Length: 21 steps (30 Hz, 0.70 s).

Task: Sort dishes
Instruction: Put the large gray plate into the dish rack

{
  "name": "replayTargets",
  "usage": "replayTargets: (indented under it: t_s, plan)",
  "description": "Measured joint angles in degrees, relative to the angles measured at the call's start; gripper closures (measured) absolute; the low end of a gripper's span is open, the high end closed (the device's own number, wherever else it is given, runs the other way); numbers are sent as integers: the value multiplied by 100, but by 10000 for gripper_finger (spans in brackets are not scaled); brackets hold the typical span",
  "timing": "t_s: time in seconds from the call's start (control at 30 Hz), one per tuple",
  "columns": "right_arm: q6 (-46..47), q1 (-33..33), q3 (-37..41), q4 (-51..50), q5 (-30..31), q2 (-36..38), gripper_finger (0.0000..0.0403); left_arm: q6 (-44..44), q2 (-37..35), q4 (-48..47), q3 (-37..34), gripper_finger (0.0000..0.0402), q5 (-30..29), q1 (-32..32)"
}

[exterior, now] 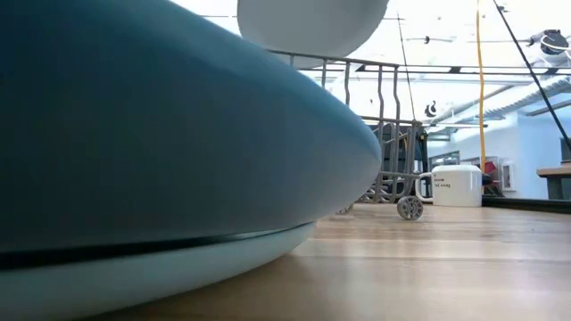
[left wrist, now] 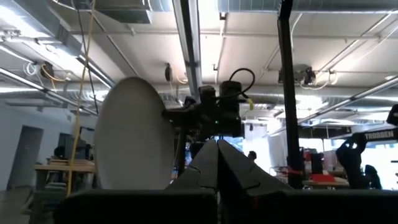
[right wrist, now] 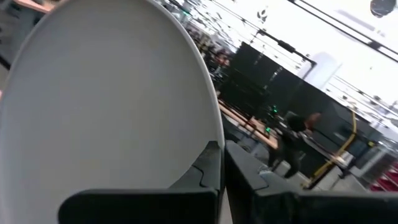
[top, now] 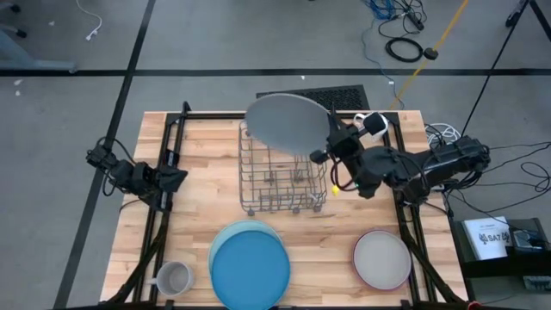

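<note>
Large grey plate (top: pixel 287 123) tilted above rack; blue plates (top: pixel 250 267) stacked; pink-rimmed plate (top: pixel 381 259) apparently flat.

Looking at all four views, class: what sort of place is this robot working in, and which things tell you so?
Probably a robotics lab or workshop, not a kitchen: exposed ceiling ducts, loose cables on the floor, and a wooden table fitted with a dish rack.

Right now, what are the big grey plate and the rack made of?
The large grey plate, gripped at its rim by the right gripper, looks like matte ceramic or melamine: smooth, even, no shine. The dish rack looks like thin grey metal wire, possibly coated.
</note>
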<state>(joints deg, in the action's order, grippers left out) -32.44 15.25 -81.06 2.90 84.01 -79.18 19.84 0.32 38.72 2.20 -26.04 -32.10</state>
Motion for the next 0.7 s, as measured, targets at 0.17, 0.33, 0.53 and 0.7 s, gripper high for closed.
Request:
replayTargets:
  t_s: [0.17, 0.33, 0.53, 0.7]
  plan:
    - [-193, -232, 0, 35, -4, 0, 402, -128, 0, -17, 0, 400, -42, -2]
    - [-335, -342, 0, 32, -47, 0, 402, -440, 28, -461, 187, 398, -563, -2]
    - [-572, -726, 0, -165, -758, -4, 402, -401, 396, -1035, 822, 357, -881, -2]
    - [-636, -1424, 0, -666, -1816, -4, 402, 6, 778, -1378, 1417, 321, -915, 43]
